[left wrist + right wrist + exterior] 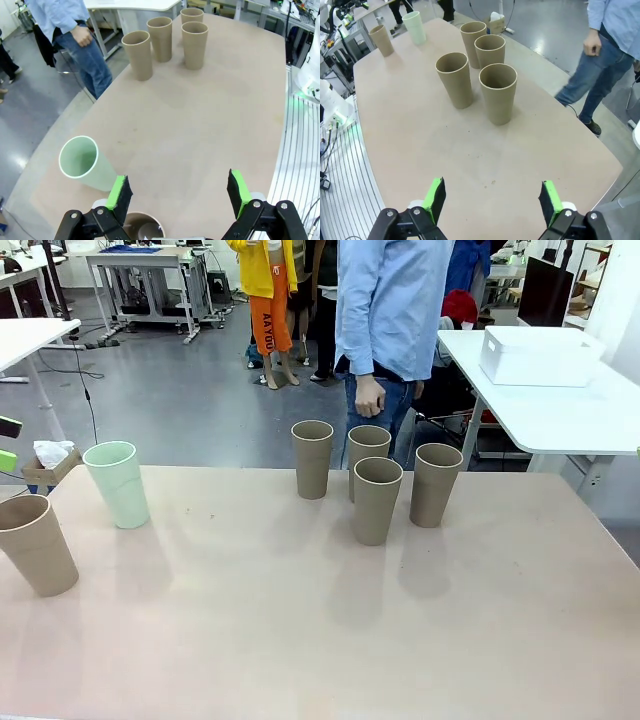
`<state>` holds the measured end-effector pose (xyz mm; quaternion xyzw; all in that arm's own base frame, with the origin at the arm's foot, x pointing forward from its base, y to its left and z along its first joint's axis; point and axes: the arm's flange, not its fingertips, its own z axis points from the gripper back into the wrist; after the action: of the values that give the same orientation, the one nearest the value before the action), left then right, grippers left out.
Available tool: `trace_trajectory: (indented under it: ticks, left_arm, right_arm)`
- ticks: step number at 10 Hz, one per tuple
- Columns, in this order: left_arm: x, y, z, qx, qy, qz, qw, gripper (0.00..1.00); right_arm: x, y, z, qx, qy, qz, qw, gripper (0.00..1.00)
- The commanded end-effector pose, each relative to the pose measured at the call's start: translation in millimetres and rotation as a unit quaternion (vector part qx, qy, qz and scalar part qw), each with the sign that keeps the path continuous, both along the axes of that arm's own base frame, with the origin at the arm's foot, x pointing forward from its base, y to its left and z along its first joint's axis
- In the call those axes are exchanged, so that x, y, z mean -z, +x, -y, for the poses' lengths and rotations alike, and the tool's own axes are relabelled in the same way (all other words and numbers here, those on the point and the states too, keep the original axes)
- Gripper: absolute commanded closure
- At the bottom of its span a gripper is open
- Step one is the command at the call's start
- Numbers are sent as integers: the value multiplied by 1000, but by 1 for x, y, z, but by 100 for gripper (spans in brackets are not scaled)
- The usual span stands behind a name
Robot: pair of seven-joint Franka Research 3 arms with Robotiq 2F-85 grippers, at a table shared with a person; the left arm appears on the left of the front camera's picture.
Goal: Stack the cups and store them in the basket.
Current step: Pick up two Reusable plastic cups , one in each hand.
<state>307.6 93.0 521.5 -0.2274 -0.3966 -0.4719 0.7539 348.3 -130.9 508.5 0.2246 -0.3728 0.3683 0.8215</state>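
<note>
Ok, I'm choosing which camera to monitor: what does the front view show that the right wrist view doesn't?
Front view: the white rectangular plastic basket on the side table at far right. Right wrist view: the open right gripper with green pads. Both: four clustered tan-brown tapered cups, the pale mint-green cup, another tan cup beside it, the person.
</note>
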Motion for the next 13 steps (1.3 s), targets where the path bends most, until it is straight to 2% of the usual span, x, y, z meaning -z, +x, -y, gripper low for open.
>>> trace_trajectory:
  ticks: [1, 13]
  left_arm:
    - [0, 0, -1, 10, 5, 6, 1000, 0]
    - [0, 0, -1, 10, 5, 6, 1000, 0]
  right_arm:
    - [-1, 3, 2, -9, 8, 14, 1000, 0]
    - [-1, 3, 2, -9, 8, 14, 1000, 0]
